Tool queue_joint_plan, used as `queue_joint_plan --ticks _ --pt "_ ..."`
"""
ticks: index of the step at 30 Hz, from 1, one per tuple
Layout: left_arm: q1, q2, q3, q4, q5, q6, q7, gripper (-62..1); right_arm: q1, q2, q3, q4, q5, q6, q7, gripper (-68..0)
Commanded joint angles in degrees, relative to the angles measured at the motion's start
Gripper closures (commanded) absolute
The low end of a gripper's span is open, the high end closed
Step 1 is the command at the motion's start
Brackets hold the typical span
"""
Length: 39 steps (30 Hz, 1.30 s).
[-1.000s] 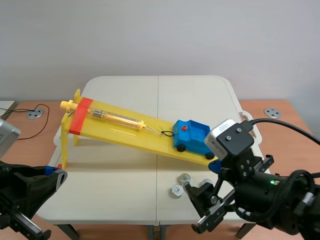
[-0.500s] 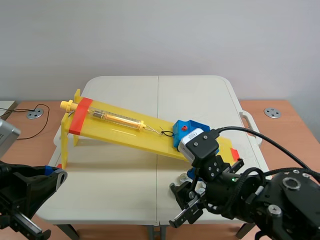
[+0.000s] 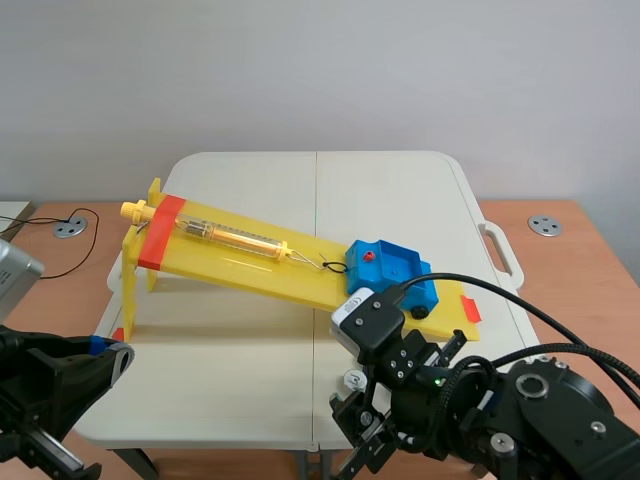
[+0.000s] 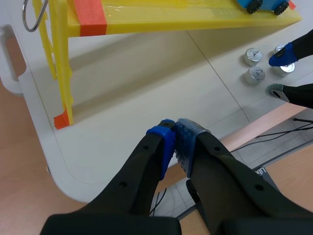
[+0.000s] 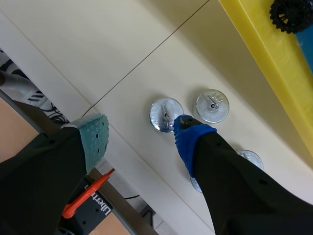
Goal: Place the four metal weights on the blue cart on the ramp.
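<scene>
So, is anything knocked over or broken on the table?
Nothing stands out. The blue cart sits on the yellow ramp, and the metal weights lie flat on the table by the ramp's low end, none tipped.

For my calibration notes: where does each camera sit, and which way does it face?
Scene view: between the arms, facing across the table at the yellow ramp and blue cart; both arms low.
Left wrist view: down past the shut left gripper at the table's edge.
Right wrist view: down past the open right gripper at the metal weights.
Both wrist views share weights and ramp.
</scene>
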<state>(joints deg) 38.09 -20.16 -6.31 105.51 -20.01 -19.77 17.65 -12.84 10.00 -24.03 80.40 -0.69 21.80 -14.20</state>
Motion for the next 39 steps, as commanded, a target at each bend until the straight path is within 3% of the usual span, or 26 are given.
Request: queue_joint_plan --ticks 1,12,17,22,30,39 --pt "-0.52 0.48 -0.46 3.91 -4.24 -2.05 -4.50 -3.1 5.88 -0.52 -0.57 2.93 1.53 -1.20 7.56 -30.2" --pt "-0.50 0.48 -0.46 3.91 -4.22 -2.03 -4.46 -3.1 8.90 -4.94 -0.81 -2.86 0.02 -2.54 8.63 -30.2" --pt "-0.50 0.48 -0.46 3.91 -4.22 -2.03 -4.46 -3.1 8.87 -4.92 -1.79 -4.20 -0.02 -2.64 8.57 -30.2" --pt "-0.50 0.48 -0.46 3.91 -4.22 -2.03 -4.48 -3.1 8.90 -4.92 -1.92 -4.72 -0.44 -6.05 8.63 -30.2" --pt "-0.52 0.48 -0.46 3.91 -4.22 -2.03 -4.48 -3.1 8.90 -4.92 -1.92 -4.72 -1.05 -6.45 9.25 -30.2" --pt "-0.92 0.48 -0.46 3.91 -4.22 -2.03 -4.48 -3.1 8.72 -4.44 -1.92 -4.48 -1.14 -8.66 6.95 -30.2"
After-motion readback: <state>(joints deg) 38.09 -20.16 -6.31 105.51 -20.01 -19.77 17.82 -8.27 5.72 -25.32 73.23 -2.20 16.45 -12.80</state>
